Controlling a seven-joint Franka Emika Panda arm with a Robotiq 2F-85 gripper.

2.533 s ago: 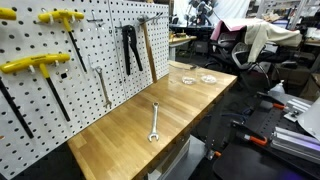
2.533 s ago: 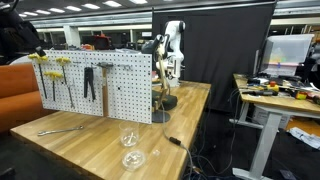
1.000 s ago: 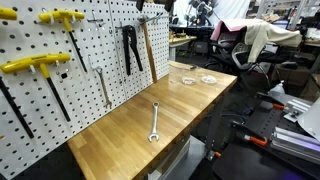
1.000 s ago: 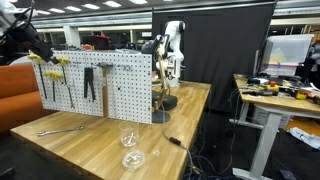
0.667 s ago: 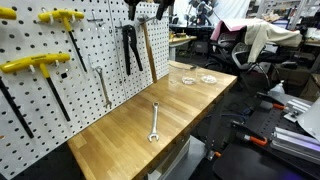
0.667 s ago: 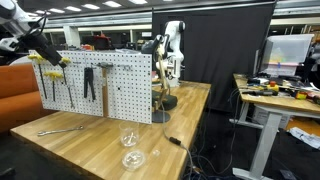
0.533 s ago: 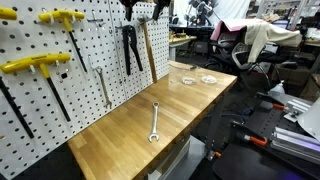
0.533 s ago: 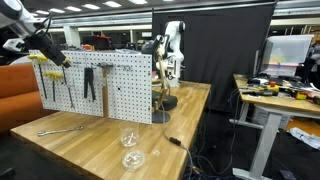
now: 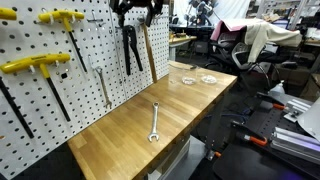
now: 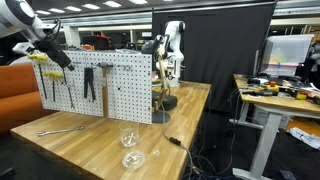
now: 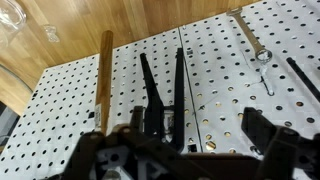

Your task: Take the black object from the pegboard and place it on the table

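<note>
We've got the claw at the top edge of the pegboard, jaws apart and empty in the wrist view. The black object hangs handles-down on its hook, just left of the hammer, not yet on the tabletop. We read the top-down approach as lining up to straddle it and lift it off.

Pegboard: stands upright along the back edge of the surface. Carries the pliers, hung just beside the hammer, with a long-handled tool on the other side. Pincer: sits directly above the pliers, apart from them. Surface: bears a wrench midway and dishes near the far end.
</note>
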